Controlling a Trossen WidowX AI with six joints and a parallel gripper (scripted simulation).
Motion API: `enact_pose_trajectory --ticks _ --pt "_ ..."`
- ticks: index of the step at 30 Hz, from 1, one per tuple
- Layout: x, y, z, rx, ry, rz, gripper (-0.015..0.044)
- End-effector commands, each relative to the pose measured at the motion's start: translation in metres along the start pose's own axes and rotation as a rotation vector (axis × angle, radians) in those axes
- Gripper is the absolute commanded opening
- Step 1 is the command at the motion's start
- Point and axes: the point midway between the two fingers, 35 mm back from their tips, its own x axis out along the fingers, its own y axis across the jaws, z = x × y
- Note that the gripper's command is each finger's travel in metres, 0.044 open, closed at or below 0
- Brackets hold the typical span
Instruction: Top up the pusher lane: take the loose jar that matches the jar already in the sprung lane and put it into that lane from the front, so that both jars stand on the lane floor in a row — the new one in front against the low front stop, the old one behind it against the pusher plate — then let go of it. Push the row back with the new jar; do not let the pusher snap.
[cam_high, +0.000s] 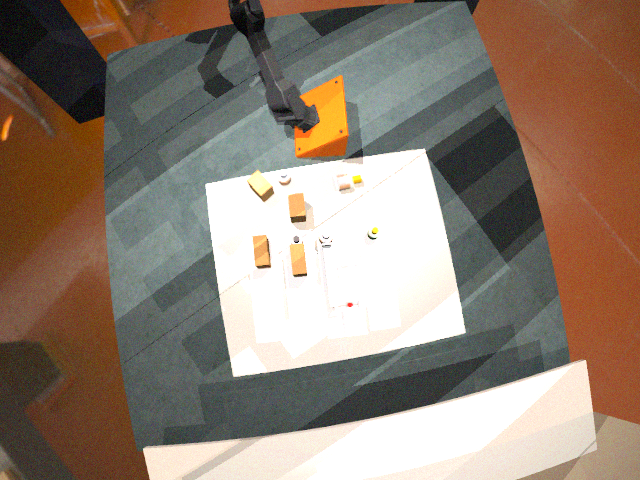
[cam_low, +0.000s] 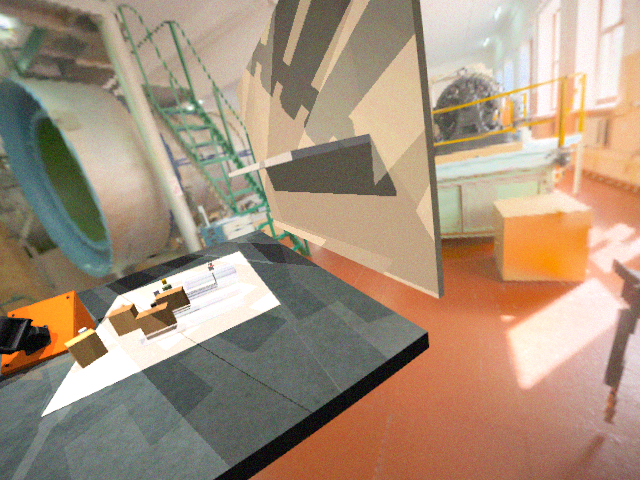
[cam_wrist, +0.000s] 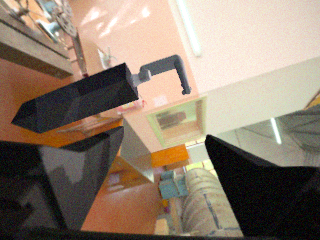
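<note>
My gripper (cam_wrist: 165, 134) is open and empty, its fingers wide apart in the wrist view, facing the room; the arm reaches back from its base, away from the mat. A small jar with a yellow lid (cam_high: 374, 231) (cam_low: 164, 282) stands on the white mat (cam_high: 418, 279). A jar with a yellow lid and pinkish body (cam_high: 343, 181) lies on its side near the base. A small white-topped jar (cam_high: 284, 178) (cam_low: 82, 330) stands at the near left. A pale jar (cam_high: 325, 239) and a dark-topped jar (cam_high: 296, 239) stand at the clear lanes' front ends. Glare hides lane walls, stop and pusher plate.
Brown blocks (cam_high: 261, 251) (cam_high: 298, 259) sit in the clear lanes; another brown block (cam_high: 297, 206) and a tan block (cam_high: 259, 184) (cam_low: 86, 348) stand before them. A red knob (cam_high: 349, 304) (cam_low: 210, 266) is at the rack's rear. A tall panel (cam_low: 351, 227) stands beyond the table.
</note>
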Motion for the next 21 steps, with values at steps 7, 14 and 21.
enact_pose_trajectory --ticks 7,14,21 --pt "-0.046 -0.059 0.0 0.096 0.131 -0.158 0.044" --pt "-0.125 -0.13 0.001 0.219 0.275 -0.448 0.044" --pt "-0.227 -0.187 0.016 0.329 0.387 -0.792 0.044"
